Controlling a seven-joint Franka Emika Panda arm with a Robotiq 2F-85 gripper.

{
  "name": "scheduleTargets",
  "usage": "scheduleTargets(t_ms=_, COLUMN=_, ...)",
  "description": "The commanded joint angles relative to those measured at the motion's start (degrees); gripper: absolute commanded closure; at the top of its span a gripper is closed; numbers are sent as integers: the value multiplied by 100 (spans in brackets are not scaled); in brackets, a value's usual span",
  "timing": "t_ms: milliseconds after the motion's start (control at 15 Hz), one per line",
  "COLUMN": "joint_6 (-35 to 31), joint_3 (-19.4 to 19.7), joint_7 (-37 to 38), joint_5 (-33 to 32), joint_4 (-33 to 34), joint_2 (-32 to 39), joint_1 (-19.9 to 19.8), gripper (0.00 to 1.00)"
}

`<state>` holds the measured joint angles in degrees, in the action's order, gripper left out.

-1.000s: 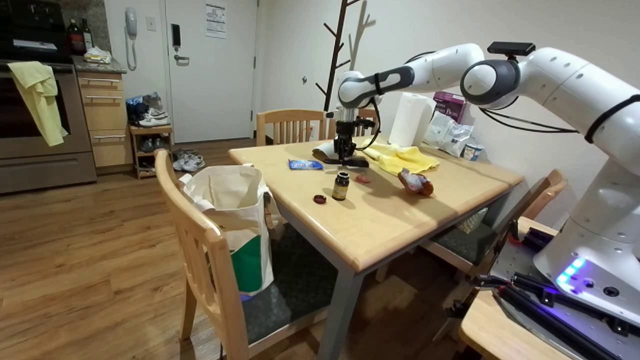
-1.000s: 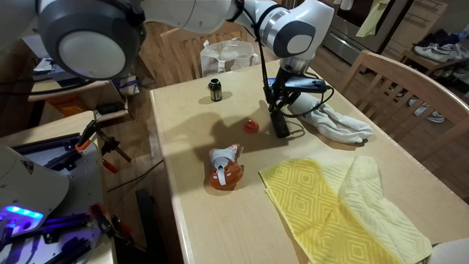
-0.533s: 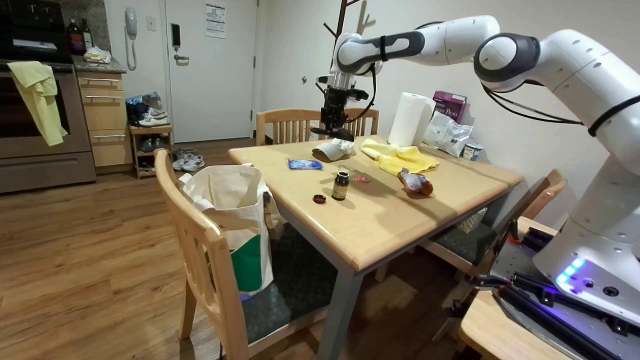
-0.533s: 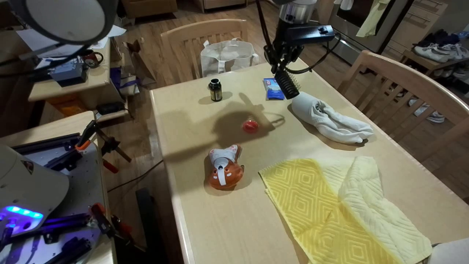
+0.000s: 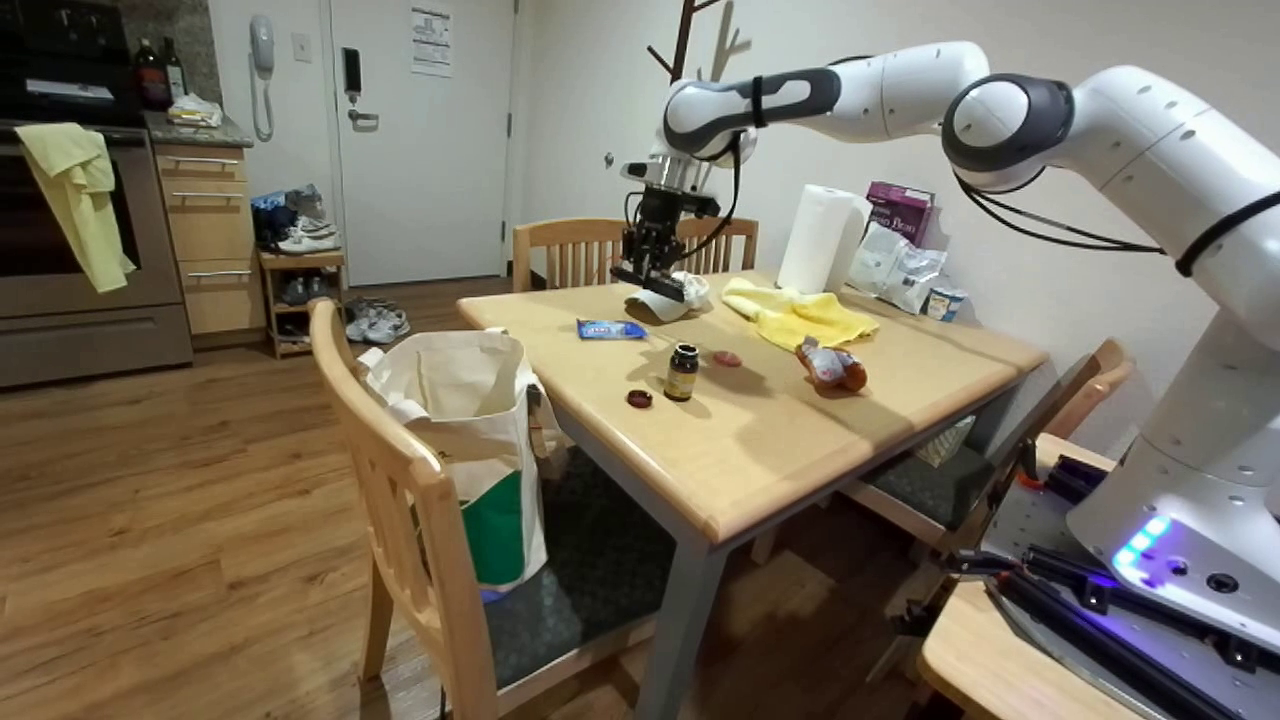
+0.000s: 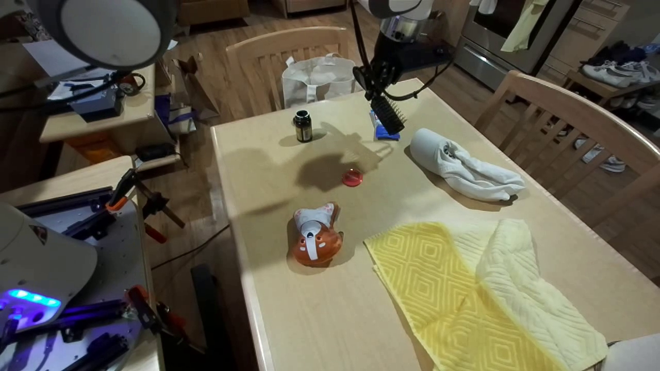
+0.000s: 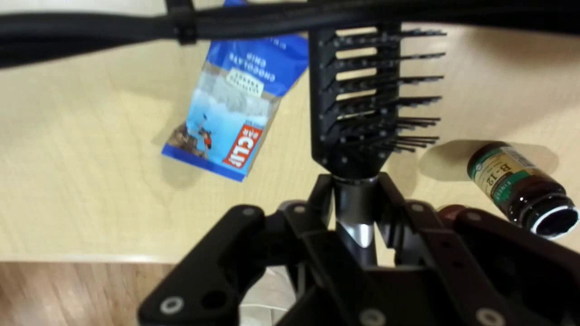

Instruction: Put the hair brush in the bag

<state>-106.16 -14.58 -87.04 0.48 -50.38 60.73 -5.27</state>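
My gripper (image 7: 355,194) is shut on the dark hair brush (image 7: 351,158) at the neck of its handle in the wrist view. The brush's bristled head sticks out beyond the fingertips. In both exterior views the gripper (image 5: 655,262) holds the brush (image 6: 388,116) above the table's far part, with the head tilted downward. The white bag (image 5: 490,435) with a green lower part stands upright on a chair beside the table, mouth open upward. Its top also shows in an exterior view (image 6: 317,77), and a small part shows below the gripper in the wrist view (image 7: 267,290).
A dark open bottle (image 6: 303,126) stands between the gripper and the table edge. A blue bar packet (image 7: 240,108) lies below the brush. A red disc (image 6: 352,178), a reddish-brown toy (image 6: 317,234), a white cap (image 6: 464,170) and a yellow cloth (image 6: 464,288) lie on the table.
The gripper has lifted the brush from low over the table to well above it. In the last half second it has moved sideways toward the bag's side. The other things have stayed put.
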Motion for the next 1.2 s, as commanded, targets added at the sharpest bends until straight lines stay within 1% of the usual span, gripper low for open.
scheduleTargets(t_ms=0, joint_6=261, joint_3=-127, joint_7=-686, joint_5=220, joint_4=541, joint_2=190, joint_1=439, gripper=89)
scheduleTargets(t_ms=67, joint_6=296, joint_3=-330, joint_7=-776, joint_5=60, joint_4=519, joint_2=122, joint_1=484, gripper=89)
scheduleTargets(t_ms=333, joint_6=531, joint_3=-605, joint_7=-1431, joint_5=35, joint_4=550, joint_2=-87, joint_1=803, gripper=89)
scheduleTargets(t_ms=467, joint_6=560, joint_3=-676, joint_7=-2069, joint_5=45, joint_4=737, joint_2=40, joint_1=719, gripper=89)
scheduleTargets(t_ms=533, joint_6=369, joint_3=-559, joint_7=-1448, joint_5=72, joint_4=526, joint_2=-42, joint_1=881, gripper=74)
scheduleTargets(t_ms=667, joint_6=382, joint_3=-562, joint_7=-1766, joint_5=72, joint_4=546, joint_2=-39, joint_1=830, gripper=74)
scheduleTargets(t_ms=733, joint_6=386, joint_3=-562, joint_7=-1843, joint_5=72, joint_4=546, joint_2=-36, joint_1=786, gripper=89)
scheduleTargets(t_ms=800, joint_6=434, joint_3=-662, joint_7=-1943, joint_5=175, joint_4=617, joint_2=25, joint_1=774, gripper=89)
scheduleTargets(t_ms=867, joint_6=634, joint_3=-905, joint_7=-2100, joint_5=426, joint_4=782, joint_2=174, joint_1=764, gripper=89)
scheduleTargets(t_ms=1133, joint_6=795, joint_3=-1451, joint_7=-2099, joint_5=887, joint_4=1188, joint_2=584, joint_1=1140, gripper=89)
